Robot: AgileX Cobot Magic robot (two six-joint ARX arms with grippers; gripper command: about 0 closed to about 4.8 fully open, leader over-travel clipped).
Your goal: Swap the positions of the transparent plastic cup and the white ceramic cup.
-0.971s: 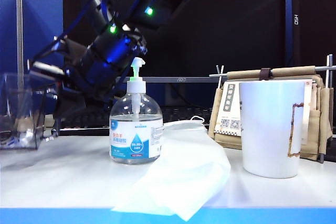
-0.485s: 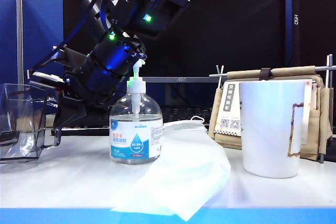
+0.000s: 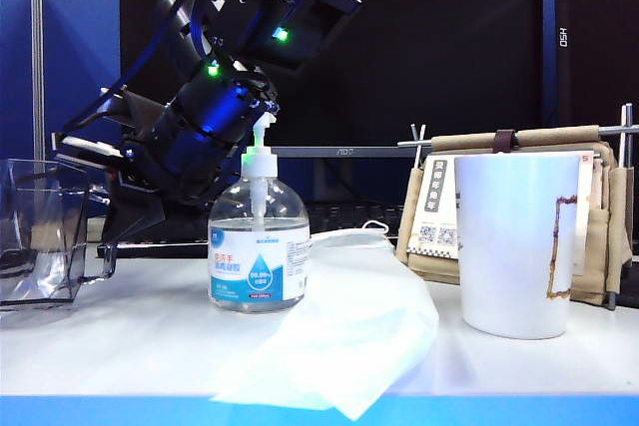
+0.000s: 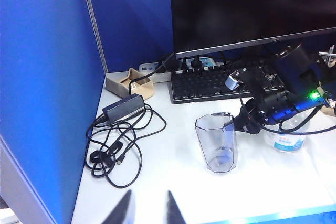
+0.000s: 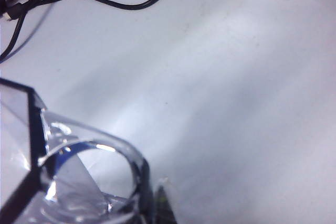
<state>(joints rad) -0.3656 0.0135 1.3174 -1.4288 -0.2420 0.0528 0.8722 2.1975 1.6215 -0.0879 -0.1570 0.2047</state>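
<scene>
1. Clear faceted plastic cup (image 3: pixel 40 231) stands on the white desk (image 3: pixel 120 336), its handle pinched in my closed right hand (image 4: pixel 237 125)
2. Tall white ceramic cup (image 3: pixel 517 243) stands opposite
3. My left hand (image 4: pixel 147 211) hangs slightly parted, empty, over the desk

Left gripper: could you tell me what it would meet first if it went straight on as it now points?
Most likely the blue partition behind the desk, beside the monitor, though depth ahead of the left gripper is unclear.

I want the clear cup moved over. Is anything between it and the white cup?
Yes: a pump bottle and a mask lie between them. The right gripper grips the clear cup; the left gripper hovers above.
</scene>
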